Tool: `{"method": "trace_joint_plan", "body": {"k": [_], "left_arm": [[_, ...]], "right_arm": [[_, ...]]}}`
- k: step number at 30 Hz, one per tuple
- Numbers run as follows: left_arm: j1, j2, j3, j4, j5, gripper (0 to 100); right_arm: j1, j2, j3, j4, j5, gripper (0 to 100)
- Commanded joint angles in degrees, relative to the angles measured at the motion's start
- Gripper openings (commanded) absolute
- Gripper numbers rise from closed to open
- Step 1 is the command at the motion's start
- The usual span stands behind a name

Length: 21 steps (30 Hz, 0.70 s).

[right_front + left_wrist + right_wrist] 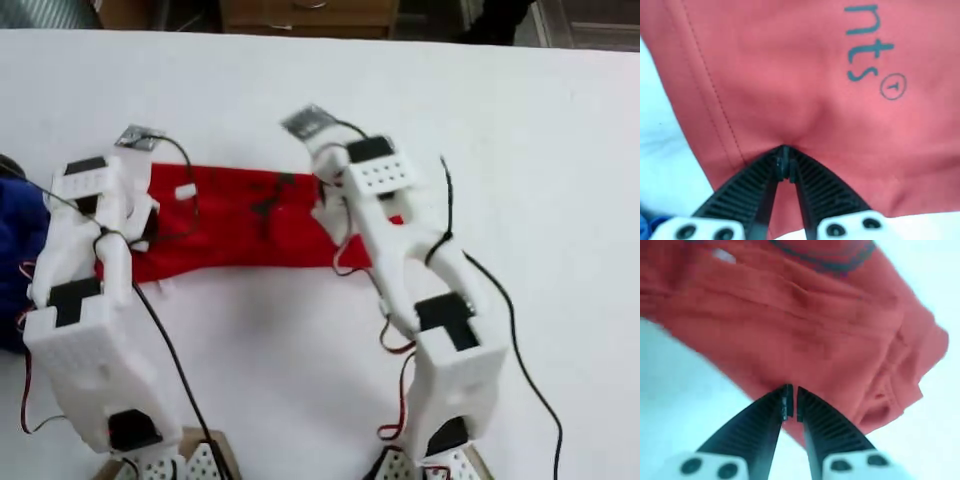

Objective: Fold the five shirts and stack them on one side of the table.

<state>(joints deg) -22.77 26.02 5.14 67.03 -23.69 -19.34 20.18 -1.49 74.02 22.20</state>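
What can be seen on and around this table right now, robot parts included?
red shirt: one, red with dark print, folded into a long strip across the middle of the table
blue cloth: one bundle, blue, at the table's edge beside the left arm
table: one, white, under everything
wooden cabinet: one, brown, beyond the table's far edge
left arm: one, white with black and red cables, over the shirt's end nearest the blue cloth
right arm: one, white with black and red cables, over the shirt's other end
left gripper: one, black, pinched shut on the red shirt near a stitched hem
right gripper: one, black, nearly shut over the red shirt near its edge, not gripping it
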Motion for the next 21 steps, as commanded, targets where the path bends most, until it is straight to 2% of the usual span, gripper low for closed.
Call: {"method": "trace_joint_plan", "body": {"k": [1,9,13,18,21], "left_arm": [[0.26,0.44,-0.66,-0.79,0.09,2],[0.26,0.44,-0.66,-0.79,0.09,2],[0.26,-0.35,-0.92,-0.53,0.09,2],[-0.62,-8.79,-5.32,6.51,0.09,2],[-4.66,-11.60,-6.90,3.52,0.09,2]], "right_arm": [[3.82,-2.95,5.27,-6.37,0.53,2.2],[4.26,-5.05,6.86,-6.55,0.62,2.2],[4.26,-13.93,4.92,-3.91,0.62,2.2],[6.90,-25.98,4.75,1.54,0.62,2.2],[10.51,-30.64,4.84,6.20,0.70,2.2]]}}
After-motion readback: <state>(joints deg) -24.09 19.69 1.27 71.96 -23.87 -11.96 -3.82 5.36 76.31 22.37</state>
